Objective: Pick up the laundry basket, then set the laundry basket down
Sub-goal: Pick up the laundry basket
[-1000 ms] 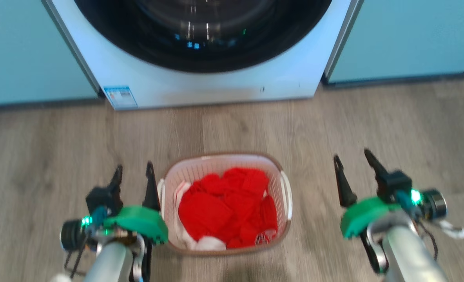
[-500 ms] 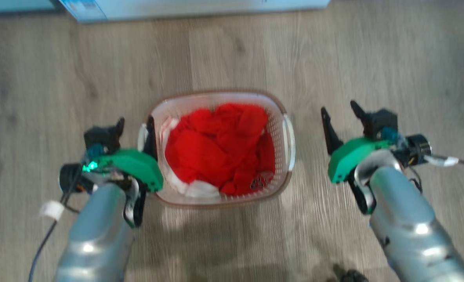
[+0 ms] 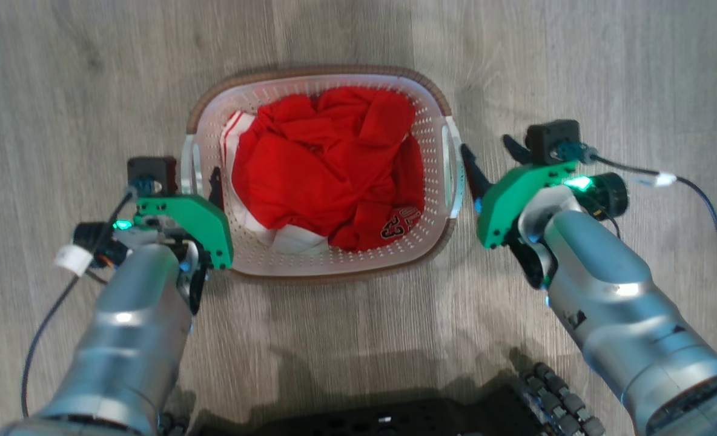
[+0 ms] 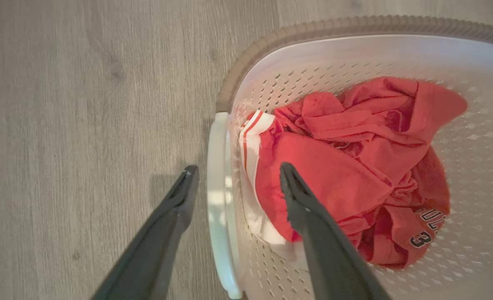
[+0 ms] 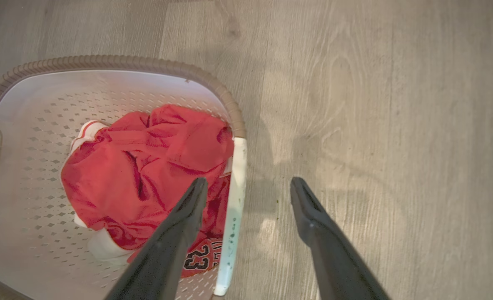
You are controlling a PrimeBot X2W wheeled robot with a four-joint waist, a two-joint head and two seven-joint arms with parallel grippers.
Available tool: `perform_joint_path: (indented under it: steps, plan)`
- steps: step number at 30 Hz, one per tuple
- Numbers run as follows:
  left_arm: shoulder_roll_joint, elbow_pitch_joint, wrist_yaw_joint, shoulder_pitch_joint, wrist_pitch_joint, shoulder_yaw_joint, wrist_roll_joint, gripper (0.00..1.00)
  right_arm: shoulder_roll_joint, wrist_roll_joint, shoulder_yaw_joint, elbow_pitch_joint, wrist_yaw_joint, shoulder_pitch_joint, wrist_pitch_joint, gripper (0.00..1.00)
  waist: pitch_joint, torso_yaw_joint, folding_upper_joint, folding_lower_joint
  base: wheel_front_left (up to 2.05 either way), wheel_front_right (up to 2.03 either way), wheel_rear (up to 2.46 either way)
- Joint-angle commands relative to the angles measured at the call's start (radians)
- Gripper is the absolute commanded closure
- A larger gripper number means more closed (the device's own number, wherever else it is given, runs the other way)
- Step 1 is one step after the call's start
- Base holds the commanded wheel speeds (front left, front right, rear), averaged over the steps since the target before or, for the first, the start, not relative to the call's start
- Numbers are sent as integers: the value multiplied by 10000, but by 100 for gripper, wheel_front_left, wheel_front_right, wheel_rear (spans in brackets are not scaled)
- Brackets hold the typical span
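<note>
I count one laundry basket (image 3: pixel 334 274) with two white handles, a left handle (image 3: pixel 188 166) and a right handle (image 3: pixel 453 175). It holds one heap of red cloth (image 3: pixel 322 163); how many garments, I cannot tell. Two pincers are mine, the left pincer (image 4: pixel 238 168) and the right pincer (image 5: pixel 249 181), each with two dark fingers (image 4: pixel 155 246).

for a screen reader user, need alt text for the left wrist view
The left gripper, jaws open, straddles a white side handle of the laundry basket: one jaw outside over the wood floor, the other inside above crumpled red clothing. The basket is white perforated plastic with a brown woven-look rim.
</note>
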Motion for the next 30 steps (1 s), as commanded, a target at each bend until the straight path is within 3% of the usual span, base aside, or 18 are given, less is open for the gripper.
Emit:
perform_joint_path:
  steps: [1,11,22,30]
  plan:
    - [274,245,38,-177,-95,131,73,0,173,488,479,-136,16,113,190,0,253,14,1,-1,0,0,0]
    - [323,1189,-400,-1166,661,-314,216,0,176,2380,1827,573,16,-812,1111,0,873,152,1,-1,0,0,0]
    - [398,1298,-776,-1820,2112,-939,437,0,177,3565,2728,1122,16,-1493,2027,0,1543,261,1,-1,0,0,0]
    - [384,1308,-826,-2117,2273,-1124,393,0,177,4064,3223,1378,16,-1855,2020,0,1885,363,1,-1,0,0,0]
